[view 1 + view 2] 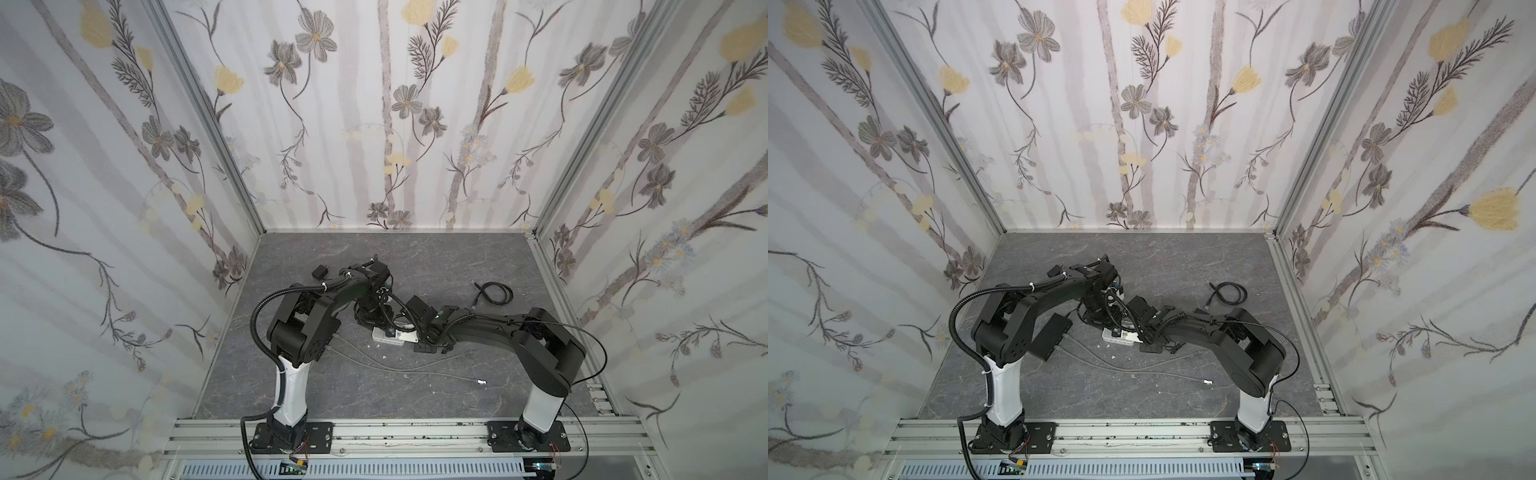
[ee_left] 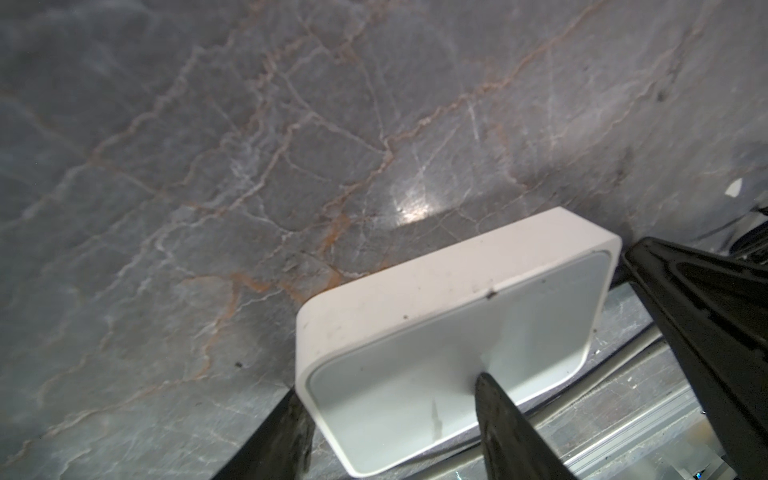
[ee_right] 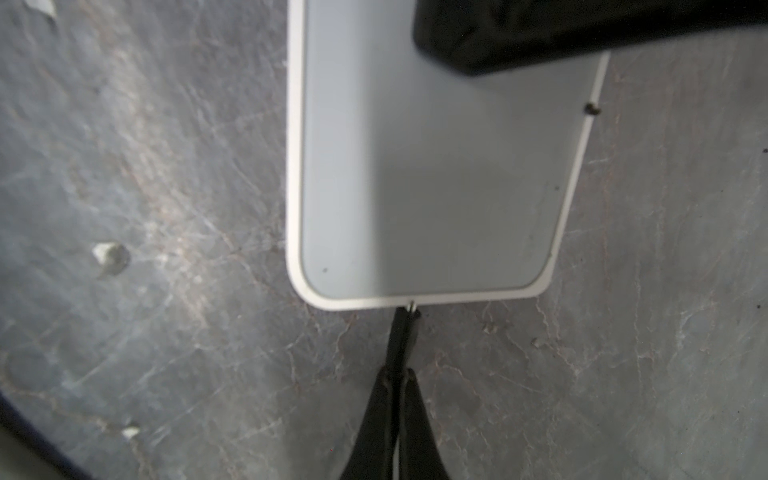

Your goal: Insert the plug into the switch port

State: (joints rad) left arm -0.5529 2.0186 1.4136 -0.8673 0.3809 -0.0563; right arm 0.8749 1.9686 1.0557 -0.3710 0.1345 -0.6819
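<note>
Our right hand (image 3: pixel 399 374) pinches the plug (image 3: pixel 402 332) (tip touching the switch (image 3: pixel 415 187) ahead); our left hand (image 2: pixel 390 386), half open, rests a finger on it.

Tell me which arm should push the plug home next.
Right. The right end effector is shut on the plug, whose tip sits at the switch edge. The left end effector is open, straddling the switch, one finger over its top, so it likely suits bracing.
</note>
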